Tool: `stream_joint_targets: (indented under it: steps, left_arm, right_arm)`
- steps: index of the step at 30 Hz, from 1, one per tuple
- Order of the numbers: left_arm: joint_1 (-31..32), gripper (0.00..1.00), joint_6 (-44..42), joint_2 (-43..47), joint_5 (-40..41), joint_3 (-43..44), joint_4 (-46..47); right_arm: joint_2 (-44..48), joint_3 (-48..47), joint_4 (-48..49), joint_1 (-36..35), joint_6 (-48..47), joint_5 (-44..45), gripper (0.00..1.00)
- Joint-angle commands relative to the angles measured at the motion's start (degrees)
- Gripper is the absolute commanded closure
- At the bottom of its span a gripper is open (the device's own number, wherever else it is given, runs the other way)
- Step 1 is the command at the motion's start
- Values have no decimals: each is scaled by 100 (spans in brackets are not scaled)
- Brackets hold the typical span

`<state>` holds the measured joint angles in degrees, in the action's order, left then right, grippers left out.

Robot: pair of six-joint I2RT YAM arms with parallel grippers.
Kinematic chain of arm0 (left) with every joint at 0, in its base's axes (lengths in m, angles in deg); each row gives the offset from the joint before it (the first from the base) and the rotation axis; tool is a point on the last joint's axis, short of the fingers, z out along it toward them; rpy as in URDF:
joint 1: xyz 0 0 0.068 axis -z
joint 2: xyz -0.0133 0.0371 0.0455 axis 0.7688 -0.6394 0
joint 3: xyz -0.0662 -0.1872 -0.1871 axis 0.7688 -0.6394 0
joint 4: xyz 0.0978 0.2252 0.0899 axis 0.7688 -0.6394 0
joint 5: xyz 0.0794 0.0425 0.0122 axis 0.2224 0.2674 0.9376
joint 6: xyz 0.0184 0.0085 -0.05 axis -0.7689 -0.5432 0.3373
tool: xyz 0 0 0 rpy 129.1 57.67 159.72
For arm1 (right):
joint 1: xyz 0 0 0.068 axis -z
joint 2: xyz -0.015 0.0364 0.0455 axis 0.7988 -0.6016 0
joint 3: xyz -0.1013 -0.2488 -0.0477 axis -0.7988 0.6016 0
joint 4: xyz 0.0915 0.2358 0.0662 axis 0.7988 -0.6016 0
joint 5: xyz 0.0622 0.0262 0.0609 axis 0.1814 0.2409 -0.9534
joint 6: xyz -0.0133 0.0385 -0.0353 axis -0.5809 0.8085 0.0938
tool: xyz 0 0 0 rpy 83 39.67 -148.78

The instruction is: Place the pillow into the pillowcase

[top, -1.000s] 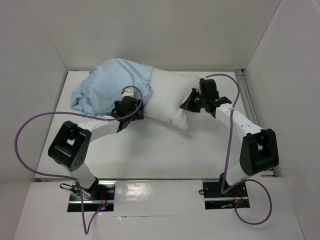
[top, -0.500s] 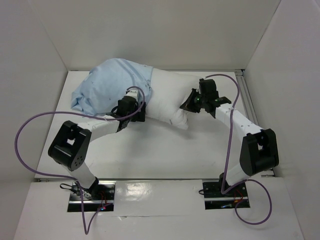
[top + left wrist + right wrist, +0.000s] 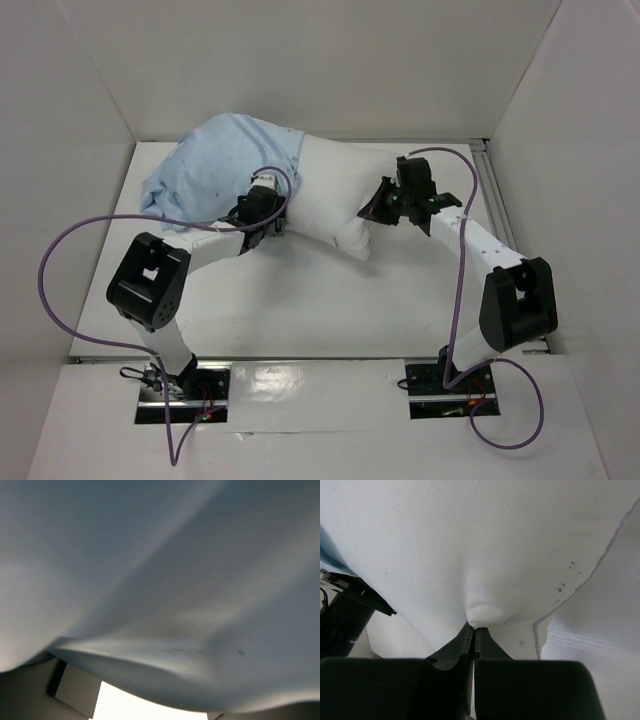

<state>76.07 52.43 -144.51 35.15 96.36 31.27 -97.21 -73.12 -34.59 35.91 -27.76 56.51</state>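
The light blue pillowcase (image 3: 215, 165) lies bunched at the back left, over the left end of the white pillow (image 3: 335, 195). The pillow's right part sticks out bare. My left gripper (image 3: 262, 210) is at the pillowcase's near edge where it meets the pillow. In the left wrist view blue-grey fabric (image 3: 160, 580) fills the frame and hides the fingers. My right gripper (image 3: 378, 207) is shut on a pinch of pillow fabric at the pillow's right end. In the right wrist view the gripper (image 3: 475, 626) nips the white pillow (image 3: 485, 545).
White walls enclose the table (image 3: 330, 300) at the back and on both sides. Purple cables (image 3: 60, 270) loop from both arms. In the right wrist view the left arm's dark body (image 3: 347, 612) shows at the left.
My left gripper has moved up and right, closer against the pillow, and the left arm's elbow has shifted right. The right gripper has edged slightly left with the pillow.
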Motion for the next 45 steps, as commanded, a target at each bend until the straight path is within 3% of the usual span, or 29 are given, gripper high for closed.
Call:
stream_joint_targets:
  steps: [1, 10, 14, 15, 16, 17, 18, 19, 21, 24, 27, 29, 31, 32, 33, 34, 35, 37, 38, 39, 42, 45]
  left_arm:
    - [-209, 23, 184, -109, 576, 221, 51]
    - [-385, 30, 395, 278, 789, -34, -124]
    - [-438, 45, 526, 278, 735, -34, -177]
    - [-438, 57, 526, 278, 735, 36, -238]
    - [-438, 66, 526, 278, 683, 89, -299]
    - [-438, 75, 587, 278, 682, 150, -413]
    - [-438, 90, 588, 278, 621, 151, -493]
    - [-438, 96, 640, 348, 551, 212, -572]
    - [-438, 100, 710, 532, 498, 264, -774]
    - [-438, 100, 711, 892, 121, 265, -1003]
    - [-438, 100, 711, 1104, -380, 343, -1214]
    - [-376, 100, 641, 1104, -774, 624, -1450]
    - [-324, 100, 641, 947, -1030, 1192, -1705]
    - [-254, 100, 588, 746, -1301, 1458, -1846]
    - [-192, 100, 588, 631, -1443, 1765, -2169]
    - [-18, 100, 588, 508, -1619, 2481, -2337]
    - [106, 100, 510, 393, -1986, 2924, -2531]
    - [404, 100, 378, -28, -2295, 3881, -3135]
    - [684, 100, 377, -160, -2541, 4808, -3296]
    - [809, 100, 438, -283, -3117, 5200, -3375]
    - [1047, 100, 823, -478, -4383, 5959, -3131]
    - [960, 100, 983, -478, -4915, 6180, -3069]
  right_arm:
    - [-29, -297, -57, -83, -95, -80, 100]
    - [-82, -297, -110, -83, -95, -27, 100]
    - [-144, -410, -223, -83, -261, -27, 100]
    - [-144, -498, -311, -83, -323, 69, 99]
    - [-144, -499, -503, -83, -401, 139, 88]
    - [-144, -577, -592, -83, -559, 227, 50]
    - [-65, -578, -776, -83, -630, 428, 29]
    - [-65, -578, -891, -83, -779, 552, 17]
    - [23, -578, -1102, -83, -955, 789, 0]
    - [76, -578, -1515, -83, -1342, 843, 0]
    - [-56, -420, -1674, -83, -1571, 625, 0]
    - [-213, -131, -1203, -83, -1563, -42, 7]
    - [-336, -50, -631, -135, -1344, -970, 30]
    - [-555, -120, -11, -135, -1204, -1263, 65]
    - [-705, -312, 144, -135, -932, -1457, 81]
    - [-863, -949, 145, -135, -825, -1764, 94]
    - [-1152, -1304, 215, -188, -755, -1871, 100]
    - [-1312, -1928, 163, -266, -754, -1952, 100]
    - [-1313, -2340, 163, -267, -754, -1725, 100]
    - [-1313, -2449, 102, -346, -702, -1654, 100]
    - [-1313, -2450, 198, -346, -561, -1530, 100]
    - [-997, -2213, -4, -233, -639, -1363, 100]
